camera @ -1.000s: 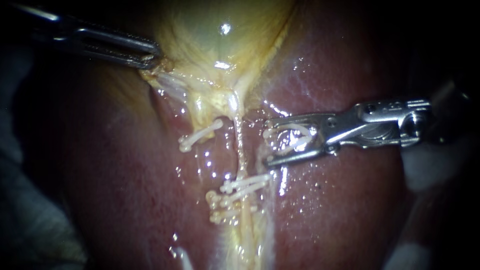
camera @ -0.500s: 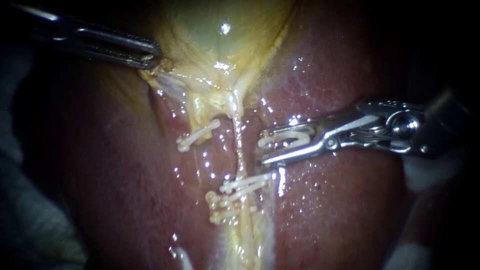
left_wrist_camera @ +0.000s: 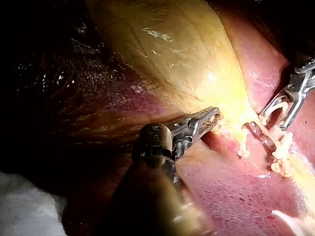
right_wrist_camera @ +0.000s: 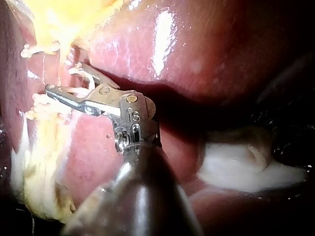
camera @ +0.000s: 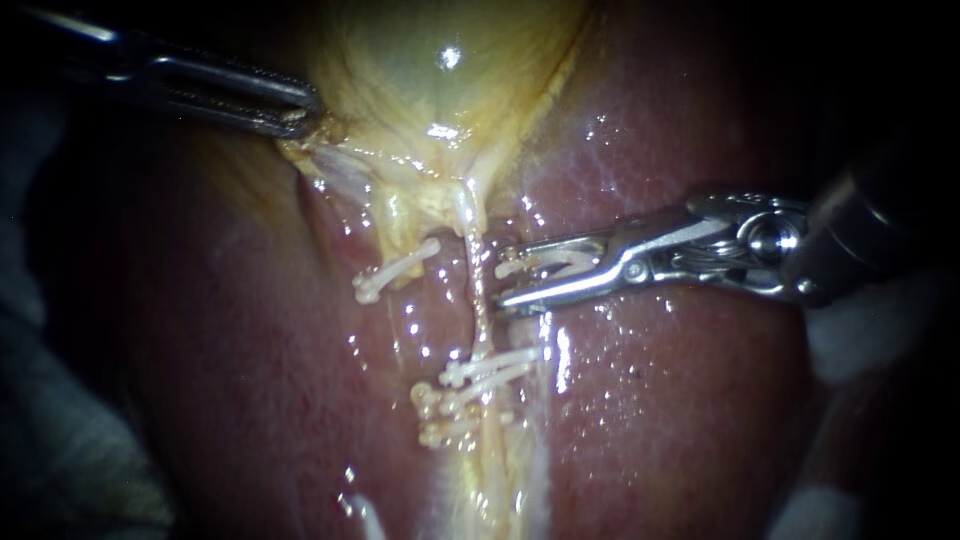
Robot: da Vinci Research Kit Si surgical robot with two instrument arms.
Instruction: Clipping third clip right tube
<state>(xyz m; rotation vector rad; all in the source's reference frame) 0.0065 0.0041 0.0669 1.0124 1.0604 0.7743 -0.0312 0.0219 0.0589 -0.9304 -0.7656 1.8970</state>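
Note:
The right tube [camera: 479, 300] runs as a thin pale strand down from the gallbladder [camera: 440, 70]. My right instrument [camera: 505, 281] comes in from the right. Its jaws stand apart with an open white clip [camera: 545, 262] seated between them, and their tips reach the tube's right side. Lower on this tube sits a cluster of white clips [camera: 480, 385]. One more clip [camera: 398, 268] lies across the left tube. My left instrument [camera: 303, 117] is shut on yellowish tissue at the gallbladder's edge. In the right wrist view the clip-carrying jaws [right_wrist_camera: 61, 78] point at the tube.
Dark red, wet liver [camera: 680, 400] surrounds the tubes on both sides. White gauze [camera: 850, 345] lies at the right behind my right instrument's shaft. In the left wrist view my right instrument [left_wrist_camera: 275, 115] stands beyond the gripped tissue [left_wrist_camera: 216, 125].
My right instrument has moved left with its clip, from well clear of the right tube to right against it. My left instrument has kept its hold without moving.

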